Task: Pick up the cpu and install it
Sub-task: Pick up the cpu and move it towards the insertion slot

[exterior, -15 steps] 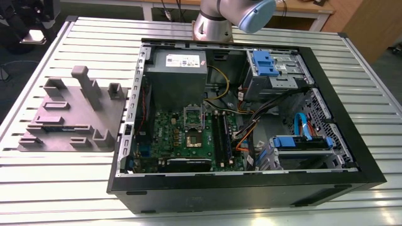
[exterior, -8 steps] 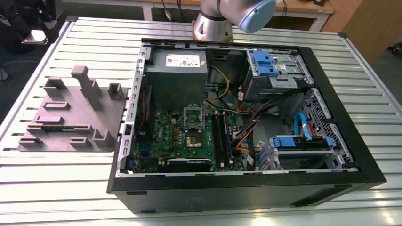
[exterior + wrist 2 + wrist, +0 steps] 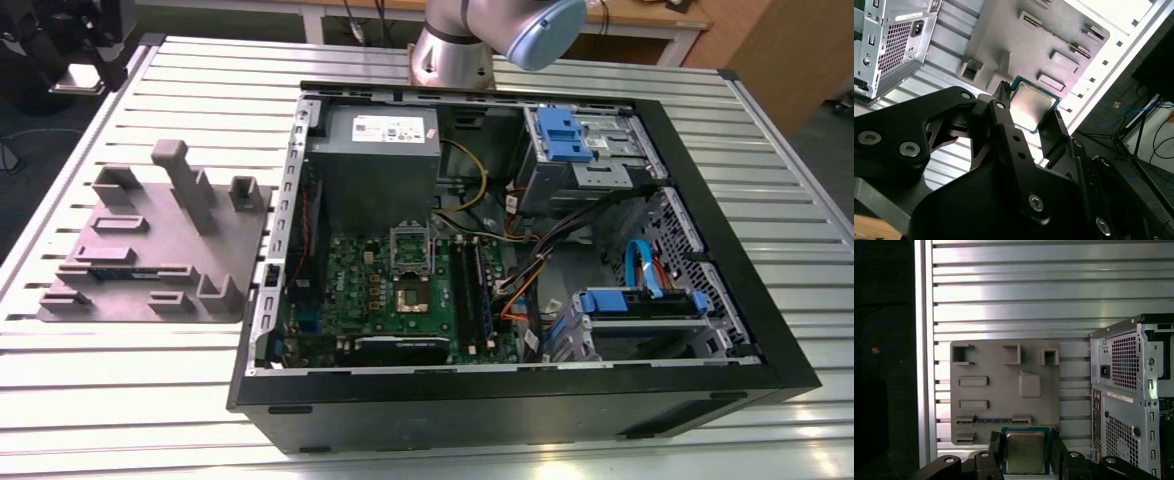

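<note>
My gripper is shut on the cpu, a small square chip with a shiny metal top and a green edge. In both wrist views the chip sits flat between the two black fingers, and the gripper holds the cpu well above the grey fixture plate. In the exterior view, the open computer case holds the green motherboard. Its metal-framed socket has a brownish centre. Part of the arm stands behind the case.
The grey fixture plate with raised blocks and slots lies on the slatted metal table, on the exterior view's left of the case. Inside the case are a grey power supply, blue drive brackets, and loose cables.
</note>
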Controlling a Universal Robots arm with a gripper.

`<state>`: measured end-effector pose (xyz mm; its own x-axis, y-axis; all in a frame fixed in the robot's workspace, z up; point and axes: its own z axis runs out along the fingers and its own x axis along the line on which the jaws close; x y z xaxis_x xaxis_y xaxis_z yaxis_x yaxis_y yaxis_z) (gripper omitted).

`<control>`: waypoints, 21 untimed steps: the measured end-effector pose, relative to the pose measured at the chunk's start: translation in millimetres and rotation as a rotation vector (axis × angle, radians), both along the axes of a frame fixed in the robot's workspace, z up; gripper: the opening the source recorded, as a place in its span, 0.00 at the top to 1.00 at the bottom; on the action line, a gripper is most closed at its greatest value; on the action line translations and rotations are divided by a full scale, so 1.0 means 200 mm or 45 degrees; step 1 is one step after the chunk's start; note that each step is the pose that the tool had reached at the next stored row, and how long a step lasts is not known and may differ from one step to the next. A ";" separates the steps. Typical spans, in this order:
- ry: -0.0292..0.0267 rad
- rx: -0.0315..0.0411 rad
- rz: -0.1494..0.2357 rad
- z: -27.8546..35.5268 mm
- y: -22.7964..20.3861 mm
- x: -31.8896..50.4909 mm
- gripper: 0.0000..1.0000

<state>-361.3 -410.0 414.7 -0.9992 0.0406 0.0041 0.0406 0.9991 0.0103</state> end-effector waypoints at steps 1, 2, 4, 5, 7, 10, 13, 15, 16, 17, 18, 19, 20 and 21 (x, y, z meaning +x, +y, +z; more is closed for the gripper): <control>0.0000 0.0000 0.000 0.000 0.000 0.007 0.53; 0.0000 0.0000 0.000 0.000 0.000 0.007 0.53; 0.0000 0.0000 0.000 0.000 0.000 0.007 0.53; -0.0001 0.0000 0.000 0.000 0.000 0.007 0.53; 0.0000 0.0000 0.000 0.000 0.000 0.008 0.53; 0.0001 0.0000 0.000 0.000 0.000 0.014 0.53; 0.0000 0.0000 0.000 0.000 0.000 0.027 0.53; -0.0001 0.0001 0.000 0.000 0.000 0.035 0.53; -0.0001 0.0000 0.000 0.000 0.000 0.037 0.53; -0.0001 0.0001 0.000 0.000 0.000 0.038 0.53; 0.0000 0.0001 0.000 0.000 -0.001 0.040 0.53; 0.0000 0.0000 0.000 0.000 -0.003 0.041 0.53; 0.0000 0.0000 0.000 0.000 -0.004 0.043 0.53; 0.0000 0.0000 0.000 0.000 -0.005 0.043 0.53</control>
